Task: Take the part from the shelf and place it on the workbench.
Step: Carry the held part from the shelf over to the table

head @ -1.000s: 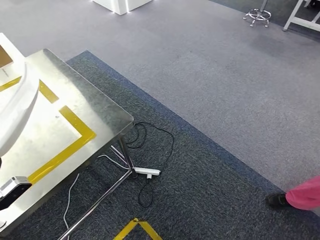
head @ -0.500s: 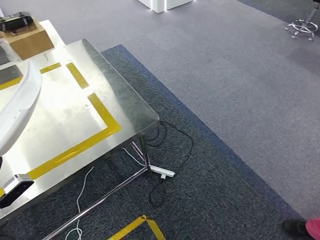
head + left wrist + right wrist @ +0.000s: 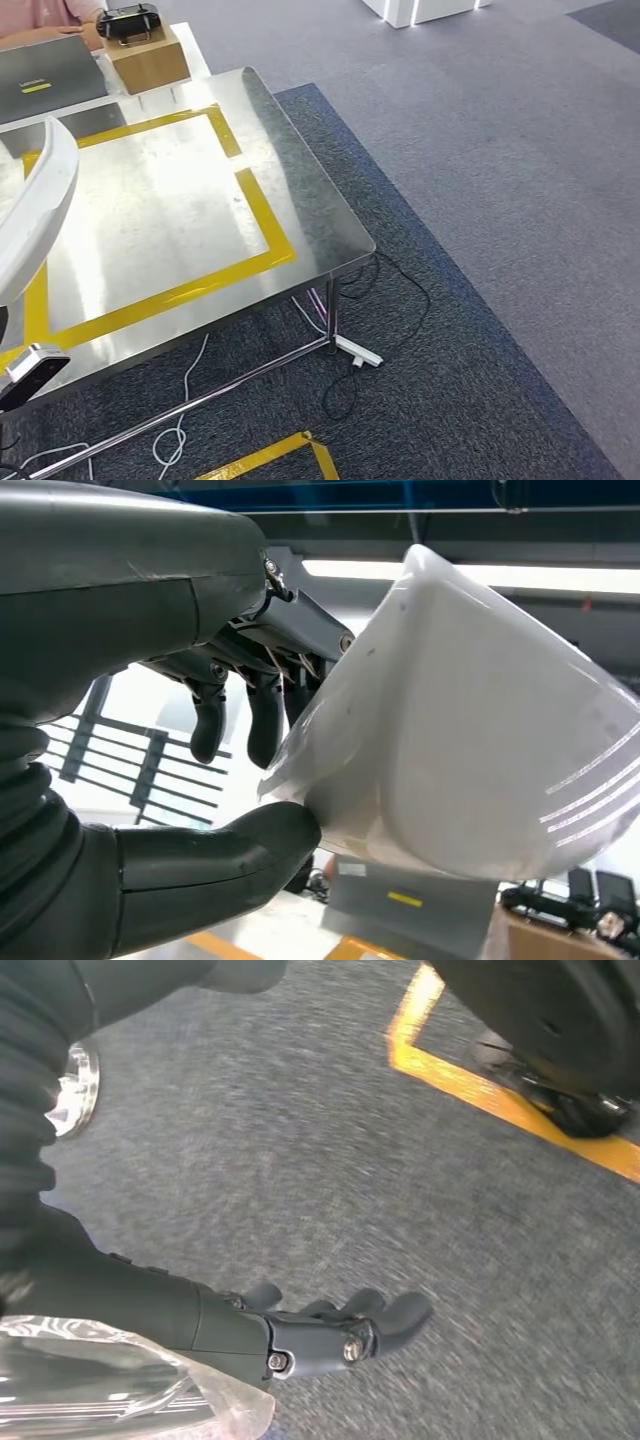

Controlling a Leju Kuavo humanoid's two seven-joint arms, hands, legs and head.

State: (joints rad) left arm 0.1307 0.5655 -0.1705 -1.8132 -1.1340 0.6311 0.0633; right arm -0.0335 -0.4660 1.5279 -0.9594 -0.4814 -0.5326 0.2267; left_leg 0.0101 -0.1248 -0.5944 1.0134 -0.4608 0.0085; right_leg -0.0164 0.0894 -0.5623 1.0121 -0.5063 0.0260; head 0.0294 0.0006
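Observation:
The part (image 3: pixel 30 215) is a large, curved white plastic shell at the left edge of the head view, hanging over the steel workbench (image 3: pixel 302 215). In the left wrist view my left hand (image 3: pixel 249 730) grips the part (image 3: pixel 468 720) by its edge, thumb beneath and fingers on top. A yellow tape rectangle (image 3: pixel 260 215) marks the workbench top. My right hand (image 3: pixel 332 1335) hangs over grey carpet with its fingers extended and holds nothing.
At the bench's far side stand a cardboard box (image 3: pixel 147 58) with a black device (image 3: pixel 128 18) on it and a grey flat case (image 3: pixel 45 75); a person's arm (image 3: pixel 41 12) rests there. A power strip (image 3: pixel 358 352) and cables lie under the bench corner.
The whole picture has shifted: the camera has turned towards the workbench, which now takes up more of the view. The part stays in my left hand.

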